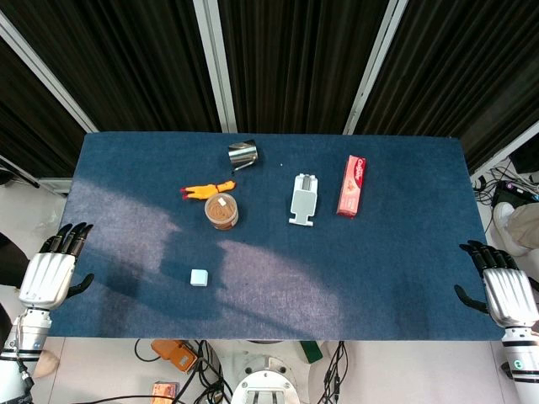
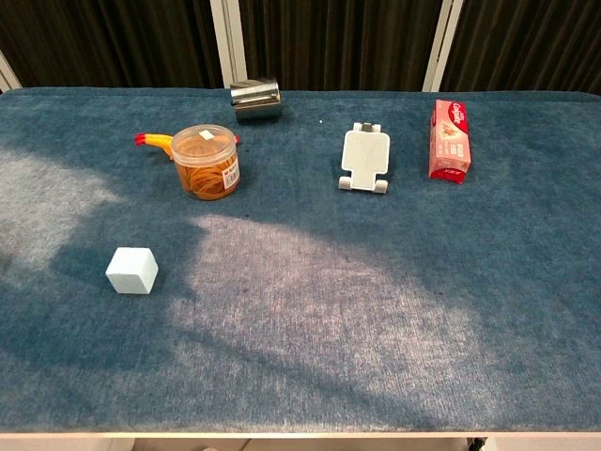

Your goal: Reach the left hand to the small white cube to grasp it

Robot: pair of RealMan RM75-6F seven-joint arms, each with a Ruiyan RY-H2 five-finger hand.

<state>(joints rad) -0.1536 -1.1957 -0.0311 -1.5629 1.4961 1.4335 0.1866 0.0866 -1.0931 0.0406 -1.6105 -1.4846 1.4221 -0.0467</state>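
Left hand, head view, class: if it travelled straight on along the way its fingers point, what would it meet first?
Probably nothing: the left hand points up the table's left edge, well left of the small white cube. Depth is uncertain.

On the blue tabletop (image 2: 310,319), the small white cube (image 2: 131,271) sits near left. Farther back stand a clear jar of rubber bands (image 2: 206,162) with an orange-yellow toy (image 2: 156,143) behind it, a tipped metal cup (image 2: 255,100), a white stand (image 2: 365,158) and a red box (image 2: 449,139) far right.

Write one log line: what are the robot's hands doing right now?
left hand open, at table edge | right hand open, at edge | small white cube untouched
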